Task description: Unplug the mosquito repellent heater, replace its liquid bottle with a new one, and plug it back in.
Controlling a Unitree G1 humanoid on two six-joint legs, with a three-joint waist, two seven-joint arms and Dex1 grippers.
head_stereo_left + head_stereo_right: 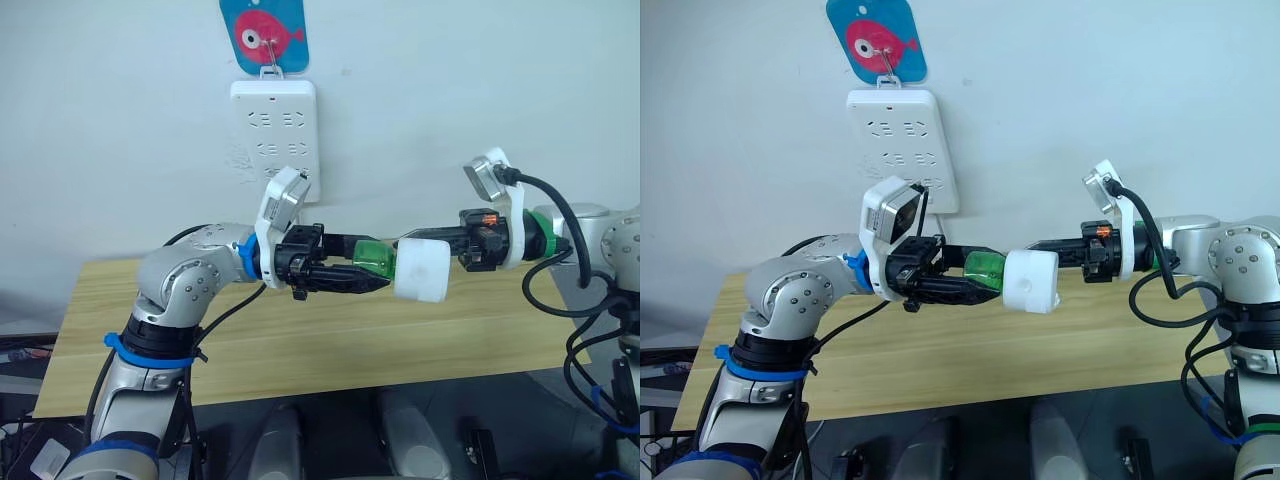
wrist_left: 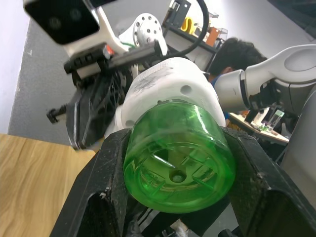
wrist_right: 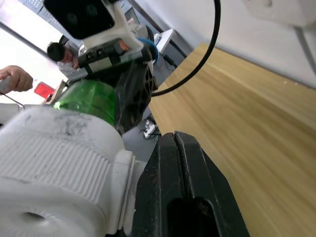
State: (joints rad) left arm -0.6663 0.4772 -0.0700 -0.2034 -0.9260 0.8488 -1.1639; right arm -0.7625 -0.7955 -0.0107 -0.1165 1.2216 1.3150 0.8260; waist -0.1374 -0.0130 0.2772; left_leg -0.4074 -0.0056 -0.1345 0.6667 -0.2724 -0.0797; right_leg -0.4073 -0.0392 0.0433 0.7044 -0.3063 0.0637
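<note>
A long wooden table stands against a plain pale wall. On the wall, above the table, hangs one white power strip with many sockets. Right above the power strip is one blue tag with a pink fish on a hook. In the wrist views, a person with dark hair sits far behind the table, and a person's hand shows there too.

There are two robot arms, one heater and one green bottle. Both arms are held up over the table, below the power strip.

The left gripper comes in from the left of the power strip. Its two black fingers are closed around the green bottle, one finger on each side, pressing on it. The left wrist view shows the round bottom of the bottle between them. The other end of the bottle sits inside the mosquito repellent heater.

The heater is in the air over the table, below and to the right of the power strip. It is not plugged in. It is white and round, with little ridges on one side.

The right gripper comes in from the right and is next to the heater. Its black fingers are shut with nothing between them.
</note>
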